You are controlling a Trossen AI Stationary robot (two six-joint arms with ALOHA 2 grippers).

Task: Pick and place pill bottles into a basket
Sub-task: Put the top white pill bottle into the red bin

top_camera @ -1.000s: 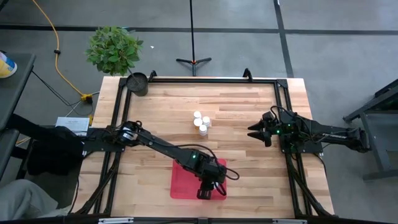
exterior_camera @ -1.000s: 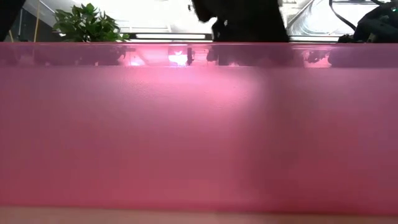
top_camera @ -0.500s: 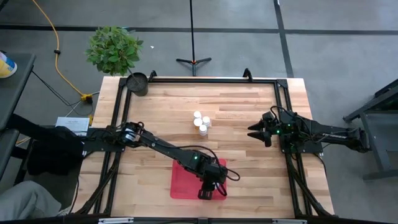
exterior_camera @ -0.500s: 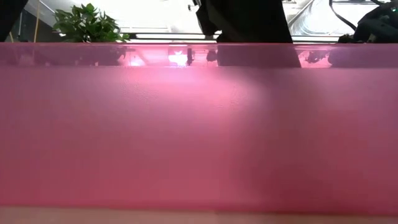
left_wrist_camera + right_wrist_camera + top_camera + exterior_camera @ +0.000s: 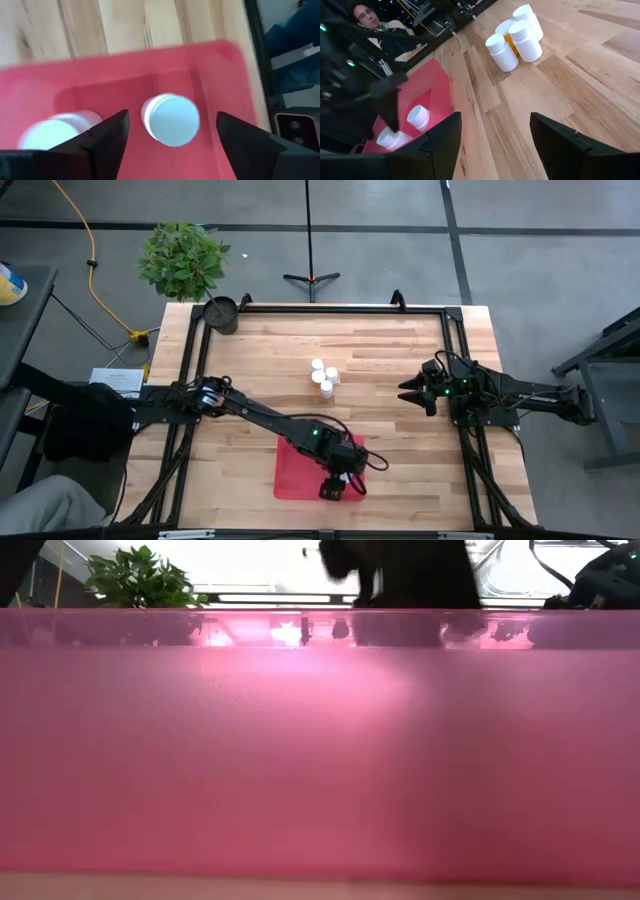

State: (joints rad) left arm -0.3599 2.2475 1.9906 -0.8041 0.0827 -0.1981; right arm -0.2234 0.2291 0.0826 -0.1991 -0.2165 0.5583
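The red basket [image 5: 300,473] sits near the table's front edge, and its wall fills the low view [image 5: 320,760]. My left gripper [image 5: 335,486] hangs over the basket's right part, open and pointing steeply down. A white-capped pill bottle [image 5: 171,119] stands on the basket's floor between the fingers, apart from both. A second bottle [image 5: 54,131] lies beside it in the basket. Several more pill bottles [image 5: 324,377] stand bunched at mid-table. My right gripper [image 5: 406,392] waits open at the right, facing them.
A dark round pot [image 5: 221,312] and a potted plant [image 5: 183,258] are at the far left corner. Black frame rails [image 5: 330,308] run along the table's edges. Bare wood lies between the basket and the bunched bottles. A person [image 5: 366,15] sits beyond the table.
In the low view the dark shape of my left gripper above the basket's rim has shifted and changed outline. In the high view the arm stays over the same part of the basket. The bottles at mid-table have not moved.
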